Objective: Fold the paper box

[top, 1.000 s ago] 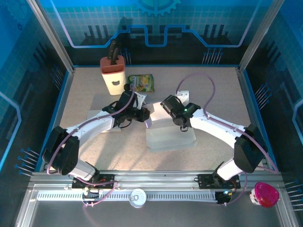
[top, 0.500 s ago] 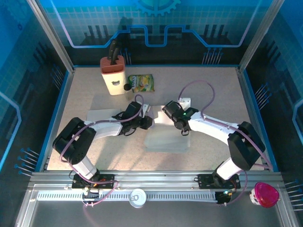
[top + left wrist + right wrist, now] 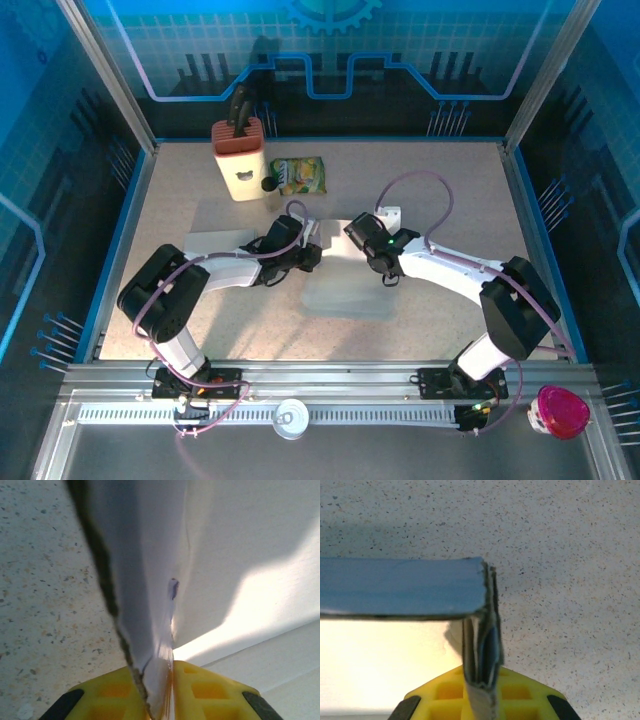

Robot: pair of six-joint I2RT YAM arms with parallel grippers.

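**A:** Near edge first: what's between the bases and the work?

**B:** Bare table (image 3: 430, 335), lots of room. Next comes the box (image 3: 345, 295), mid-table. Its flat panel is lying down and its far side is lifted.

**A:** Grippers?

**B:** Left gripper (image 3: 308, 256) is pinched on an upright wall of the box. In its wrist view, the yellow pads (image 3: 112, 692) are squeezed onto thin paper with a rough edge running up. Right gripper (image 3: 356, 236) is clamped on a doubled-over strip at a corner. Its pads (image 3: 445, 697) are tight on the layers, and a flap sticks out sideways from there.

**A:** Step?

**B:** Mid-fold, I'd say. The far wall is being stood up, held at two spots on opposite sides, and nothing looks locked yet.

**A:** Next move?

**B:** Probably bring the wall over along its crease. Both arms would have to move together and keep their grip, or the paper slips or buckles between them.

**A:** Edges, clearance?

**B:** Near and right of the box it's open. A white sheet (image 3: 215, 245) lies on the left under the left arm, and I can't tell if it's joined to the box. Farther back, the bag (image 3: 298, 176) and the block (image 3: 240, 160) sit behind the left gripper. That makes far-left the tight side.
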